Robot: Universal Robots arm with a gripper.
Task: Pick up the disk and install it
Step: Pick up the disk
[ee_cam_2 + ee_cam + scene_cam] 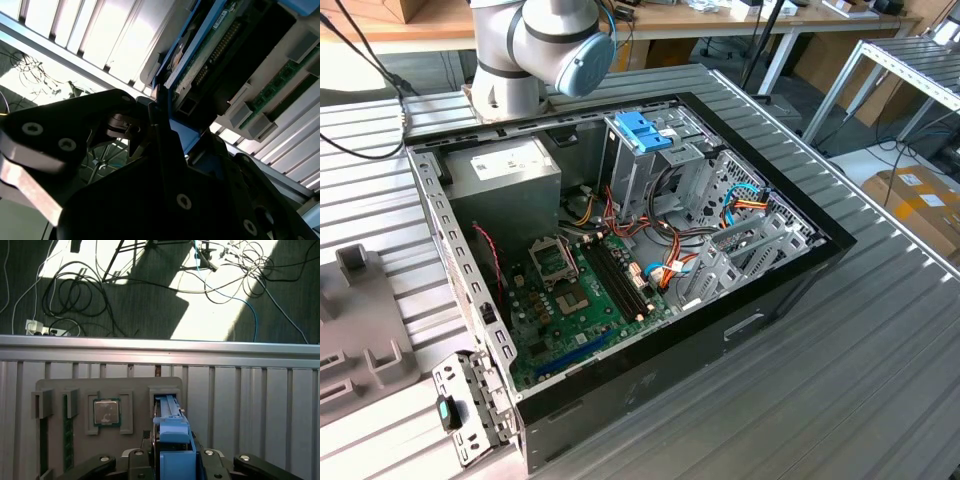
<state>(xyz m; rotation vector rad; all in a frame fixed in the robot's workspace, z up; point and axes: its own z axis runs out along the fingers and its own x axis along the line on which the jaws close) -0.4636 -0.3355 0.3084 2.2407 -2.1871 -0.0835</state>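
1. The disk [170, 412] stood on edge in a slot of the grey holder [135, 385], with its blue rail uppermost. It was just beside the pocket holding the processor chip [106, 412].
2. The gripper [174, 454] sat directly over the disk's near end. The disk's long axis ran straight away from it, along the slot toward the table edge [160, 347].
3. One of the fingers [159, 132] lay to each broad face, so the closing line crossed the disk's thin dimension.
4. In the second wrist view they appeared pressed against the blue rail, pinching the disk [212, 42], though the contact itself lay in shadow.
5. By my reading the disk was seated in its slot, not yet lifted out.
6. The open computer case [740, 320], with its blue-topped drive cage [642, 140], lay well apart from the holder [360, 330], toward the exterior view's right.
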